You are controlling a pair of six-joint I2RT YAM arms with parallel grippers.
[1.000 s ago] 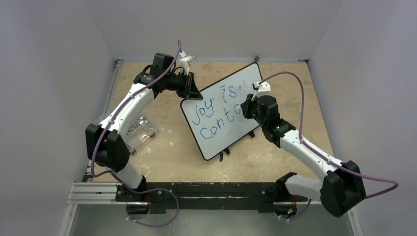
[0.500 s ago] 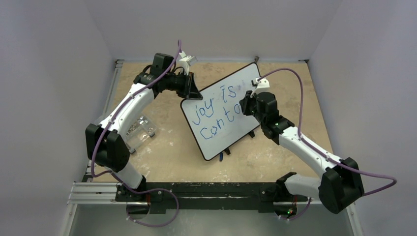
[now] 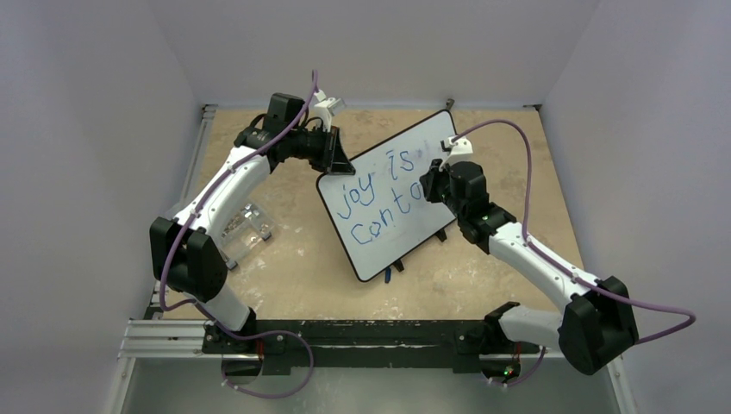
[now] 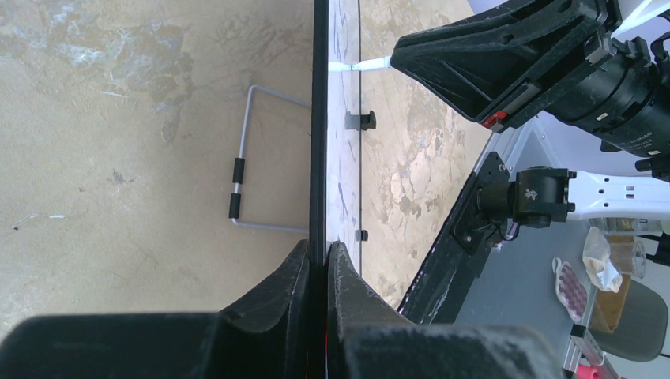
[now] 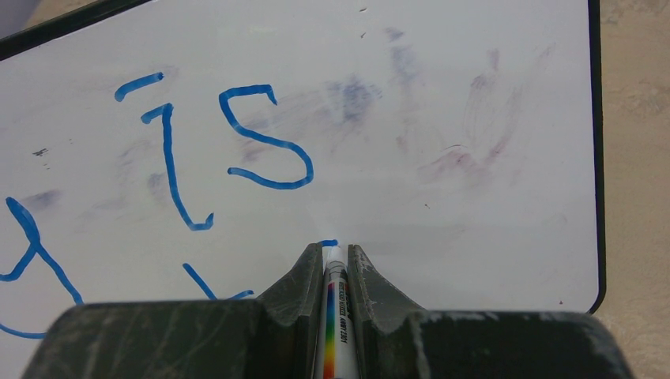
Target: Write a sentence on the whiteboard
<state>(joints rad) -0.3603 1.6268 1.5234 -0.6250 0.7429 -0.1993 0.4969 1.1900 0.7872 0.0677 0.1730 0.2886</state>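
Observation:
The whiteboard (image 3: 388,233) stands tilted on the table's middle, black-framed; it also fills the right wrist view (image 5: 442,95) and shows edge-on in the left wrist view (image 4: 319,118). The blue sentence (image 3: 379,194) reads "joy is" above "conta"; "is" (image 5: 265,138) shows in the right wrist view. My left gripper (image 3: 338,164) is shut on the board's upper left edge (image 4: 318,253). My right gripper (image 3: 428,185) is shut on a white marker (image 5: 335,316), its tip touching the board at a short fresh blue stroke (image 5: 328,243).
A clear plastic holder (image 3: 243,226) lies on the table left of the board. A small blue item (image 3: 388,274) lies at the board's lower edge. The board's wire stand (image 4: 241,170) shows behind it. Walls enclose the table on three sides.
My right gripper moved slightly up and left along the board with the marker a second ago, and is still moving. The left arm has not moved.

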